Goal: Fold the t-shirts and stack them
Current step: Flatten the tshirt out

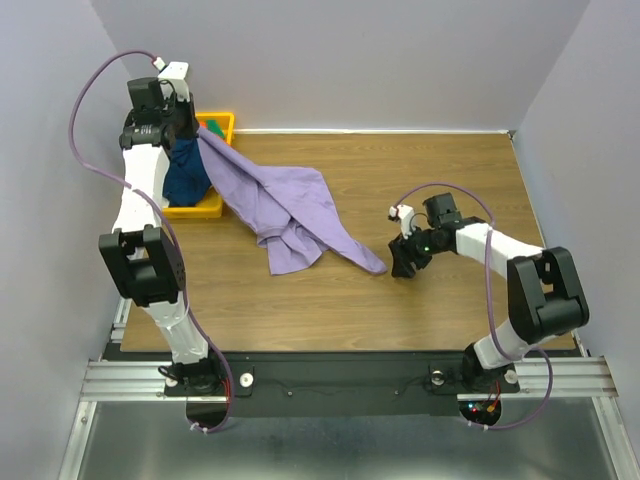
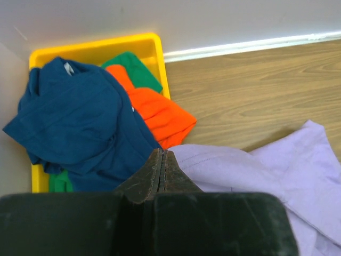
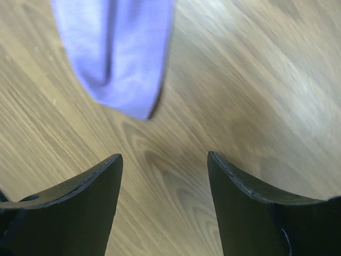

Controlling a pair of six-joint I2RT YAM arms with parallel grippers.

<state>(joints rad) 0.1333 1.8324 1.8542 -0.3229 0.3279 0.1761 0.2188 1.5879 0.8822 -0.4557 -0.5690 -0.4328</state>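
Note:
A lavender t-shirt (image 1: 285, 205) lies crumpled across the wooden table, one corner lifted toward the back left. My left gripper (image 1: 200, 136) is shut on that corner above the bin; in the left wrist view its jaws (image 2: 162, 156) are pressed together with lavender cloth (image 2: 277, 170) coming out on the right. A navy t-shirt (image 2: 74, 117), an orange-red one (image 2: 160, 112) and a green one (image 2: 136, 69) lie piled in the bin. My right gripper (image 1: 403, 266) is open and empty, low over bare wood (image 3: 165, 160), just short of the lavender shirt's trailing tip (image 3: 120, 53).
The yellow plastic bin (image 1: 195, 210) stands at the table's back left corner against the wall, its rim also in the left wrist view (image 2: 96, 48). The navy shirt (image 1: 185, 175) hangs over its left side. Grey walls close the table on three sides.

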